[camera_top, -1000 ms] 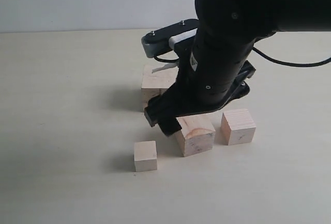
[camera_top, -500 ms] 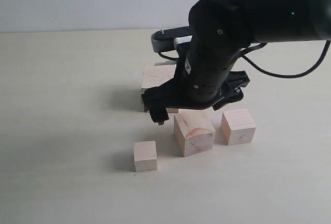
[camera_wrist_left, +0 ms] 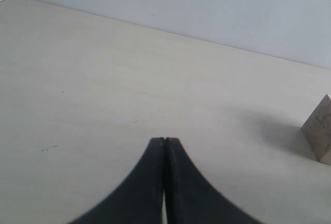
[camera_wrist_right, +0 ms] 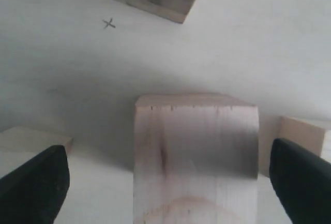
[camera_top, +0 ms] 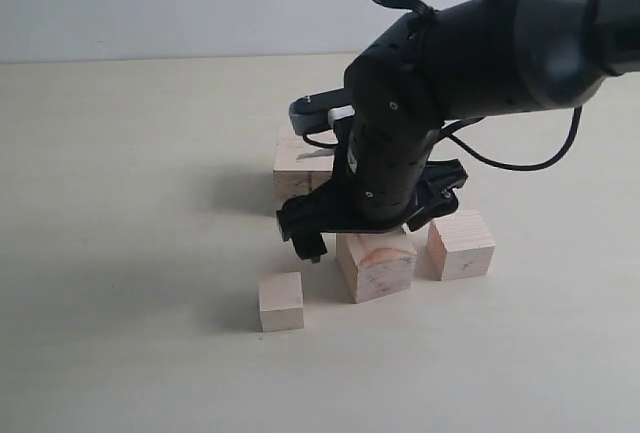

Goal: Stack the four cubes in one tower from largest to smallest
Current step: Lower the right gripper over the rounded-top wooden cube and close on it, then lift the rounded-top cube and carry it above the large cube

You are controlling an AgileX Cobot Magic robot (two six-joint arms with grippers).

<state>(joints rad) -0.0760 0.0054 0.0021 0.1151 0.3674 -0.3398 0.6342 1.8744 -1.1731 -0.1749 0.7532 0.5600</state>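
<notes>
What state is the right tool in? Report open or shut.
The right tool is open: in the right wrist view its fingertips sit wide apart, either side of the reddish-grained cube.

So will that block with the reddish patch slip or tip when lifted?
Probably not. The block looks like bare solid wood, so likely stiff and fairly light. Its flat sides should give the open fingers a steady hold. Resting flat on the table, it seems unlikely to roll.
</notes>
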